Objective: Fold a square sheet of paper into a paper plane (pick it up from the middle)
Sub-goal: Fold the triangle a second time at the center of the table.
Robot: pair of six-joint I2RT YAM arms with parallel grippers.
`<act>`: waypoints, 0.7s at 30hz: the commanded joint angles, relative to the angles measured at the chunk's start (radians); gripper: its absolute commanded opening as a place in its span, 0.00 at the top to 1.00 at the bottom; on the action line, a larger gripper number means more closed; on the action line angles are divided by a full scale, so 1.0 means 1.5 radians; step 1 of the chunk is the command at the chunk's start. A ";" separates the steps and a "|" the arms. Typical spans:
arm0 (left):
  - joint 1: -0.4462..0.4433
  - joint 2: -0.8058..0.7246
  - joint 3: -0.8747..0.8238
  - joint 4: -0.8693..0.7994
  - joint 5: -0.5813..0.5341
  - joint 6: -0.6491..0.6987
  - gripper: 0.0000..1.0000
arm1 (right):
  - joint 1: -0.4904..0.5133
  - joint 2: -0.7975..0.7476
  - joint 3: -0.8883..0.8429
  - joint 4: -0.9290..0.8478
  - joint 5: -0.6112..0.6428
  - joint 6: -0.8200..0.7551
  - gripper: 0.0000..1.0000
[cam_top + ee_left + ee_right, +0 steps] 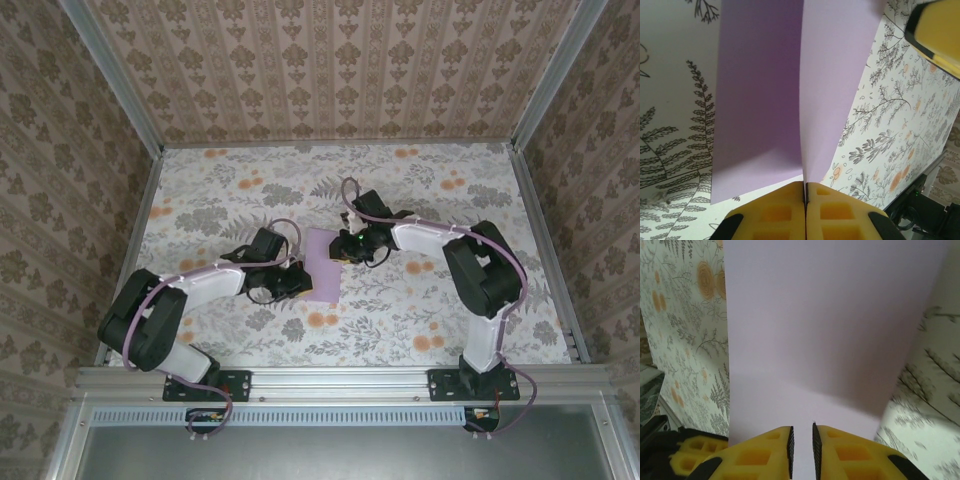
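The square sheet of paper (322,264) is lilac and lies in the middle of the floral table, bent up along a centre crease. In the left wrist view the paper (760,100) rises as two panels that meet at the crease. My left gripper (805,186) is shut on the paper's near edge at that crease. From above, the left gripper (302,281) sits at the sheet's left side. My right gripper (344,249) is at the sheet's upper right corner. Its jaws (802,439) stand a little apart over the paper (830,330), with nothing pinched between them. One right finger (936,35) shows yellow beyond the sheet.
The table (430,190) wears a floral cloth and is boxed in by patterned walls (330,70) at the back and both sides. A metal rail (330,380) runs along the near edge, where both arm bases are bolted.
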 commanded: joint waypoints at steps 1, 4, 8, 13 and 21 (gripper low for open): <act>0.004 0.012 0.015 -0.007 0.012 0.010 0.91 | 0.004 0.035 0.034 -0.001 -0.017 -0.008 0.79; 0.003 0.016 0.017 0.005 0.018 0.006 0.90 | 0.005 0.063 0.049 -0.016 -0.003 -0.008 0.80; 0.003 0.017 0.017 0.024 0.026 0.003 0.86 | 0.004 0.091 0.063 -0.046 0.021 -0.008 0.81; 0.003 0.013 0.016 0.081 0.050 -0.017 0.77 | 0.004 0.106 0.071 -0.075 0.047 -0.009 0.82; 0.002 0.047 0.025 0.169 0.081 -0.048 0.68 | 0.004 0.110 0.068 -0.095 0.061 -0.009 0.83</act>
